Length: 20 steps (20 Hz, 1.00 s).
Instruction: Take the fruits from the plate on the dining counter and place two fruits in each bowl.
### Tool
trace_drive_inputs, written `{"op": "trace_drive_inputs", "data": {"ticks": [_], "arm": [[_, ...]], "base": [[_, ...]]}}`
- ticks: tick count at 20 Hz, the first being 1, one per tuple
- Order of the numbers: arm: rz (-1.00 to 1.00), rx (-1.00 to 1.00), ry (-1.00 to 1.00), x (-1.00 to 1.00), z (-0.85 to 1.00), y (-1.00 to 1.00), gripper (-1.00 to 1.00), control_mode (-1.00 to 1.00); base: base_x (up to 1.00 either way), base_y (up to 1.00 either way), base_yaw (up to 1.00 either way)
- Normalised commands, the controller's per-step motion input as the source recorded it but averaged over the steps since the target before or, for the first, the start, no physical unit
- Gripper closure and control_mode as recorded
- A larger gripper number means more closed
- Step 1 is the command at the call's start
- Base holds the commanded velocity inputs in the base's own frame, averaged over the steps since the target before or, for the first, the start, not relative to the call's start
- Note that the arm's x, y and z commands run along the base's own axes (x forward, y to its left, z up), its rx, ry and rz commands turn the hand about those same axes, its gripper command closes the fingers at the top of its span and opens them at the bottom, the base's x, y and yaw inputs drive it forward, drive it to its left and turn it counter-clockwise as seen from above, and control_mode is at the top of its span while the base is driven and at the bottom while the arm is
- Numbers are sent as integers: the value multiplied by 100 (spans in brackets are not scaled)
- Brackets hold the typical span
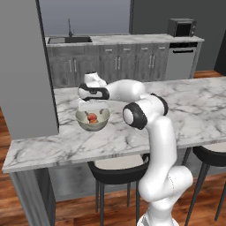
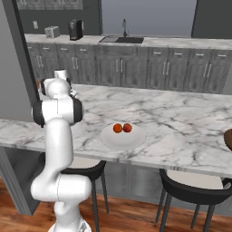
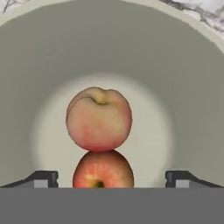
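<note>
My gripper (image 3: 111, 179) hangs over the pale bowl (image 1: 92, 120), fingers spread and holding nothing. A peach (image 3: 99, 118) and an apple (image 3: 103, 170) lie touching inside: first bowl done. Two fruits (image 2: 122, 128) remain on the white plate (image 2: 122, 136) for the dark brown bowl (image 2: 229, 138)

Four fruits (image 3: 99, 119), two bowls (image 1: 92, 120), one plate (image 2: 122, 137), two stools (image 2: 190, 186).

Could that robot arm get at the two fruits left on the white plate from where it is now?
Probably yes. The two fruits sit uncovered on the plate near the counter's front edge, nothing around them, and the open gripper holds nothing.
</note>
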Motion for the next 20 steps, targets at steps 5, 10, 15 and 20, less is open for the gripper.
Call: {"op": "trace_drive_inputs", "data": {"ticks": [5,10,15,20], "arm": [[-13,4,-2,-98,41,-54,-100,-100],[-14,6,-1,-100,40,-92,-100,-100],[-19,1,-5,-88,33,-96,-100,-100],[-25,-4,-12,-45,3,-82,-100,-100]], "base": [[0,0,0],[0,0,0],[0,0,0],[0,0,0]]}}
